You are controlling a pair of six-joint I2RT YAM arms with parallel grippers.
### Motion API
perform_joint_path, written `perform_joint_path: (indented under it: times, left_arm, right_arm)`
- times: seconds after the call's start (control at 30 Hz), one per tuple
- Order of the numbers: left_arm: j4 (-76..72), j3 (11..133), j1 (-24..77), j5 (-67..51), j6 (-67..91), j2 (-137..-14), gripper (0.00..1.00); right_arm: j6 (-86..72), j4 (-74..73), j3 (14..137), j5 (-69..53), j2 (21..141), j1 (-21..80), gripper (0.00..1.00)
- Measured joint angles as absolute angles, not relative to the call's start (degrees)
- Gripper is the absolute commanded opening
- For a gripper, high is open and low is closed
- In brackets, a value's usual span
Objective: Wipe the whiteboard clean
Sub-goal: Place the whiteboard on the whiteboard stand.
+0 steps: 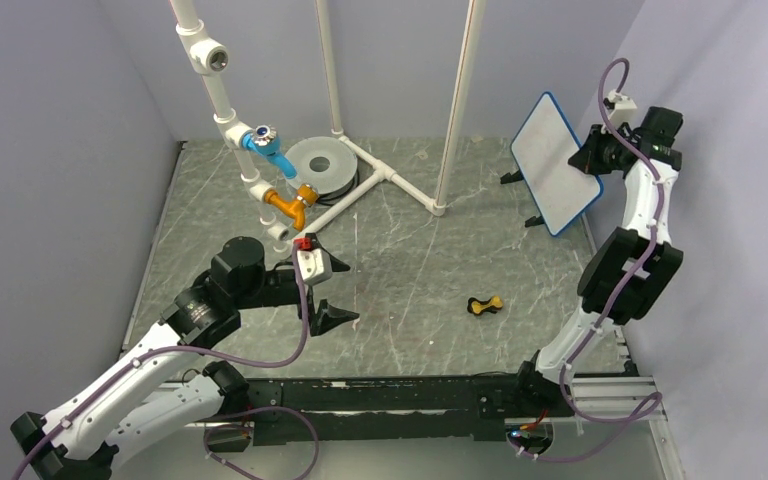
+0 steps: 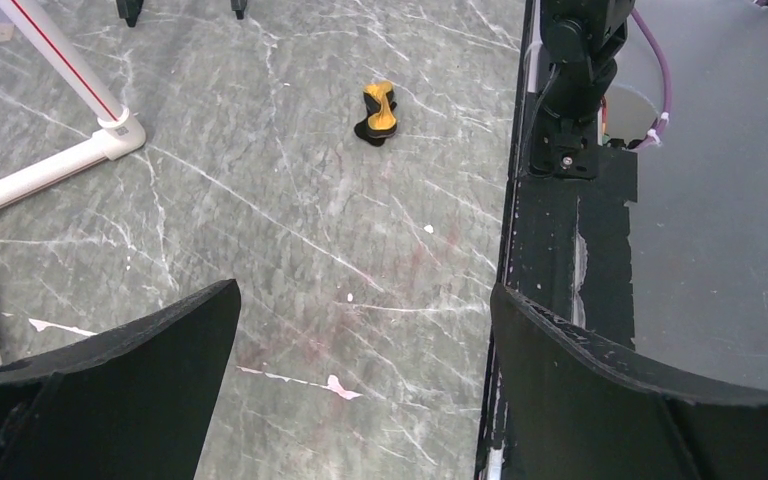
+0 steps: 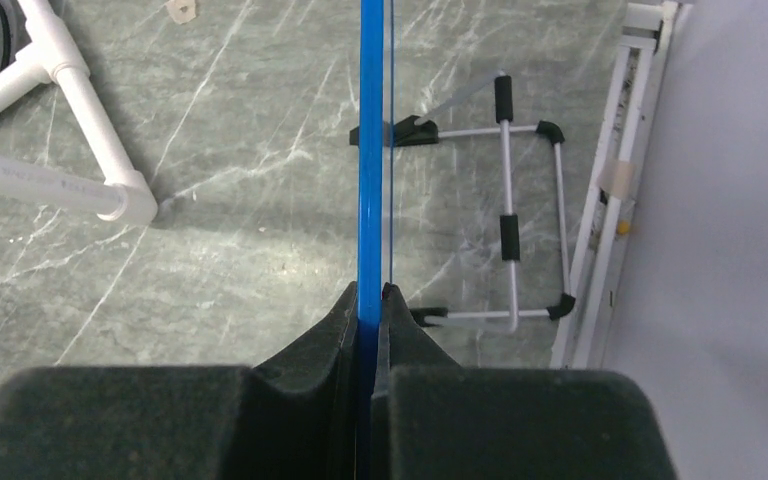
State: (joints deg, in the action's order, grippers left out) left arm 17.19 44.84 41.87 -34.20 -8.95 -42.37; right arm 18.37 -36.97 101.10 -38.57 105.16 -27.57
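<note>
Item: whiteboard (image 1: 556, 163), blue-rimmed, face showing blank in the top view; location, far right of the table (image 1: 410, 260), raised on edge and tilted, with its face turned toward the middle of the table. Holder: my right gripper (image 3: 370, 292), jaws closed tight on the blue rim, which runs straight out from between my pads; the long axis runs across that wrist, along the gripped edge. The board therefore sits inside those jaws rather than ahead of them, pinched at its right-hand edge. Beneath and just beside it is the wire stand (image 3: 508, 220), which carries nothing; I cannot tell whether the board's lower edge touches it. My left gripper (image 1: 340, 292) has its jaws spread fully wide and holds nothing. It hovers high over the left-centre of the table, well apart from the board, which lies away to its far right. Between the two is a small yellow-and-black piece (image 1: 484, 305), lying loose on the table ahead of my left jaws; I cannot tell what it is. Judgement: the right arm presents the face, and any wiping would fall to the free left arm, which must cross the table to reach it.
</note>
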Motion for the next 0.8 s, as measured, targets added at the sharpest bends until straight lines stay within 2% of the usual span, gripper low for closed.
perform_joint_path:
  times: [0.43,0.5,0.6,0.8]
  left_arm:
    - [17.1,44.7,41.9,-34.2,-9.9,-42.8,0.99]
    - [17.2,44.6,41.9,-34.2,-9.9,-42.8,0.99]
    - [17.2,44.6,41.9,-34.2,-9.9,-42.9,0.99]
    - [17.2,44.6,41.9,-34.2,-10.0,-42.9,0.99]
  right_arm:
    - [22.7,-43.2,111.0,-39.3,114.8,-26.9,0.00]
    - [23.4,-45.0,112.0,-39.5,115.3,-26.9,0.07]
    - [23.6,-45.9,113.3,-39.4,116.3,-26.9,0.25]
    - [22.8,-45.9,114.4,-37.3,117.0,-27.0,0.46]
